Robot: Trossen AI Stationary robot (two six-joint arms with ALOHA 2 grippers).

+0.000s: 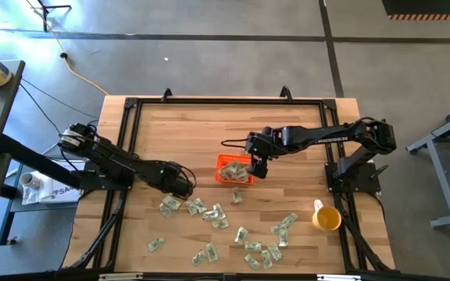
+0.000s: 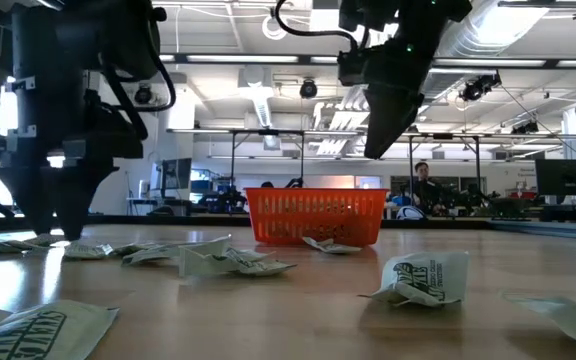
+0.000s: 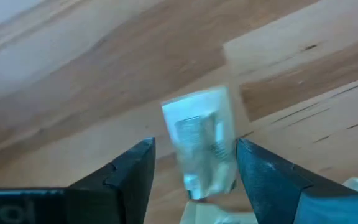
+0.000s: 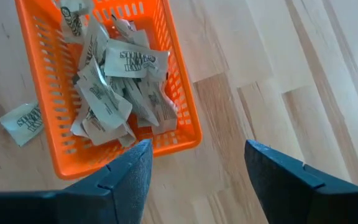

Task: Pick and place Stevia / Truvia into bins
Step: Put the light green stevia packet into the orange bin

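Sachet (image 3: 202, 144) framed between spread fingers of left gripper (image 3: 194, 165), low over bench (image 1: 287, 133), not yet pinched. Right gripper (image 1: 258, 166) spread, empty, above orange bin (image 1: 223, 161) holding sachets. Step: pickup. Next: descend, close on sachet, carry to bin.

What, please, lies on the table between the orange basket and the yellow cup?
In the high view, one stray sachet lies just beside the orange basket; past it a few more lie on the wooden table just left of the yellow cup.

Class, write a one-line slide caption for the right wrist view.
Right hand, open, above the table beside the orange basket of Stevia sachets.
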